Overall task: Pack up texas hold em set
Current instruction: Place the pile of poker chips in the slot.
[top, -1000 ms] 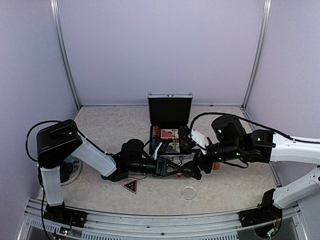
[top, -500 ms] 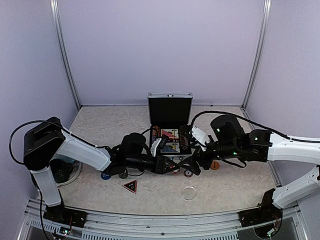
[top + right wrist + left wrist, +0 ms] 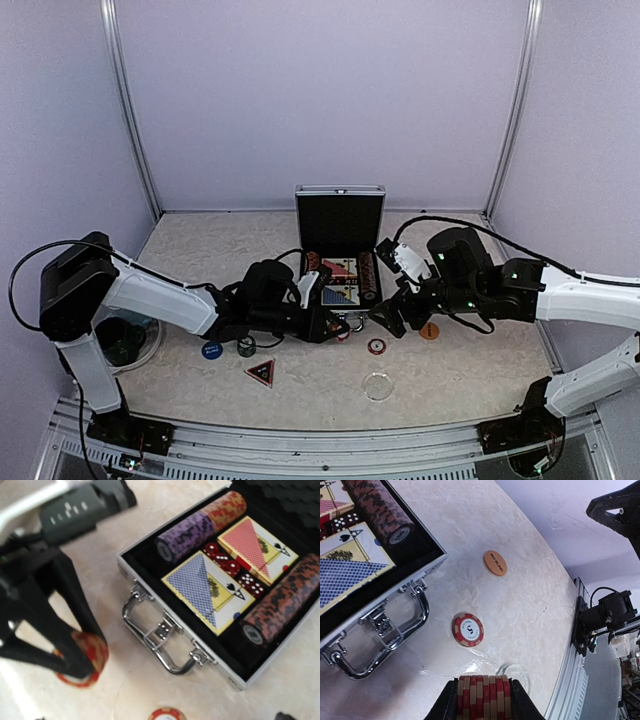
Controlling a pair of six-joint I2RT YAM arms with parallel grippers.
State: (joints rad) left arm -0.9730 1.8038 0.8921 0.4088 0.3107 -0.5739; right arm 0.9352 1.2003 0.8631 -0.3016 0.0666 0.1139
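Pale lilac walls point(image 3: 320, 100) fill the upper frame, meeting at aluminium corner posts point(image 3: 130, 110). Below lies a beige marbled tabletop point(image 3: 220, 250). Along the bottom edge runs what seems a slotted metal rail point(image 3: 330, 445).

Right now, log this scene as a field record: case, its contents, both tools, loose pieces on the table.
case: silver briefcase, open, lid upright
inside: blue deck, red deck, red dice, chip rows
left tool: shut on stack of red chips, in front of the case
right tool: open, nothing seen in it
loose on table: single red chip, orange button, blue button, triangle marker
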